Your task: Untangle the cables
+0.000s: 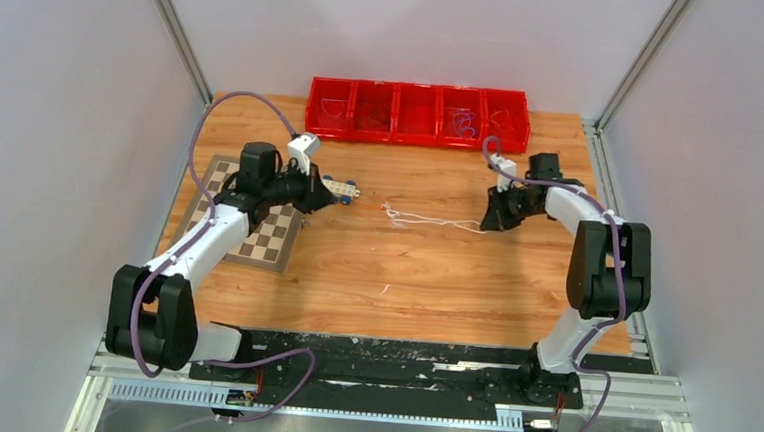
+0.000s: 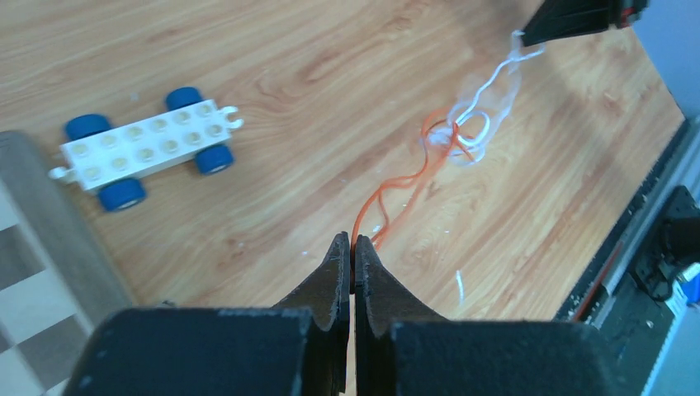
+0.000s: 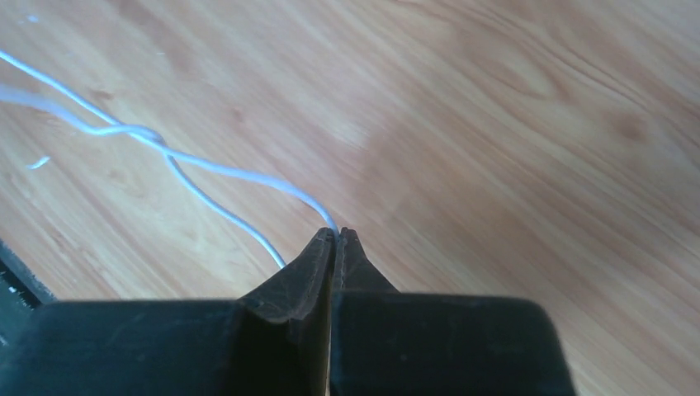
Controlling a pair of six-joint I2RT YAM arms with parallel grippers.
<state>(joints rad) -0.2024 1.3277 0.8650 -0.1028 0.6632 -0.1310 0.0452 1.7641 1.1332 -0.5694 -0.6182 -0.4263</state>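
Looking down from the top camera, the left gripper (image 1: 337, 200) sits well above the wooden table (image 1: 434, 289), just beside the toy car (image 1: 341, 186) and at the edge of the chessboard mat (image 1: 257, 230). The right gripper (image 1: 485, 225) is across the middle, and the white cable (image 1: 438, 220) runs in a loose line from it toward the left one; the red bins (image 1: 416, 114) line the far edge, well apart. In the left wrist view the jaws are pressed together on the end of the orange-red cable (image 2: 409, 177), which leads out to a knot (image 2: 458, 134) where it loops through the white one. In the right wrist view the jaws are likewise pinched together, on a white strand that twists round a second white strand just ahead. The risk, as I judge it, is that hauling the ends straight apart cinches the knot tighter instead of freeing it, or that so thin a wire slides out of the fingertips; a sideways sweep by the left arm could also shove the car. Open wood lies toward the near edge and beyond the right gripper, while the left side is crowded by car and mat.
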